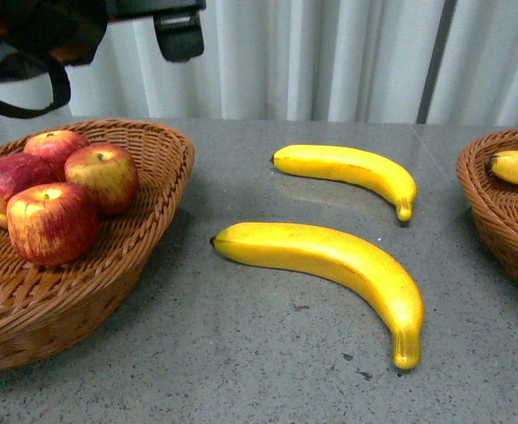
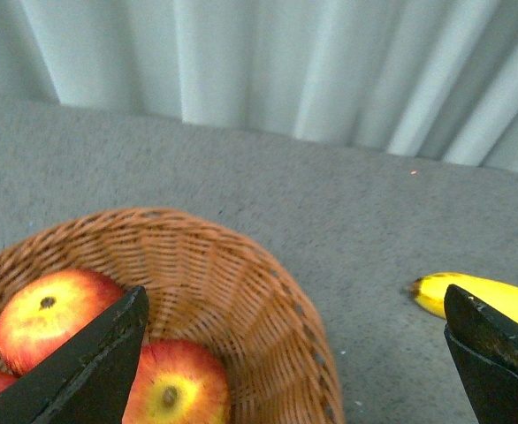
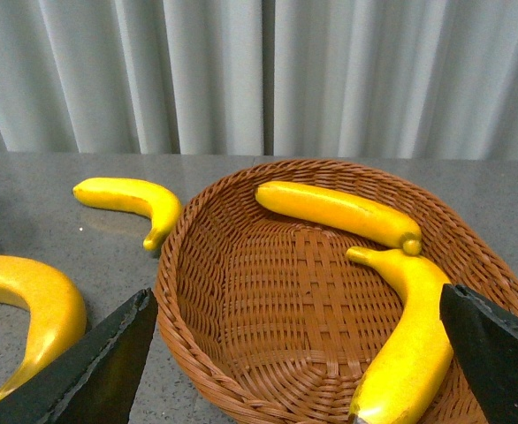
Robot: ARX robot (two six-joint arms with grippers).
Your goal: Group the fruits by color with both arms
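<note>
Left jaws: my left gripper (image 2: 294, 296) is spread wide and holds nothing. It hangs above the apple basket (image 2: 241, 291), over the side nearest the loose bananas.
Right jaws: my right gripper (image 3: 296, 296) is spread just as wide and is also empty. It hangs over the banana basket (image 3: 241, 291), which sits well apart from the apple basket.
Red apples (image 1: 54, 221): four of them, bunched together and touching, inside the apple basket.
Near banana (image 1: 330, 261): flat on the grey table (image 1: 197, 353), near the apple basket, with its dark tip pointing towards it.
Far banana (image 1: 347, 168): on the table, a little farther from the apple basket.
Straight banana (image 3: 334, 212) and curved banana (image 3: 409, 344): both in the banana basket, well apart from the apple basket, with their ends close together.
</note>
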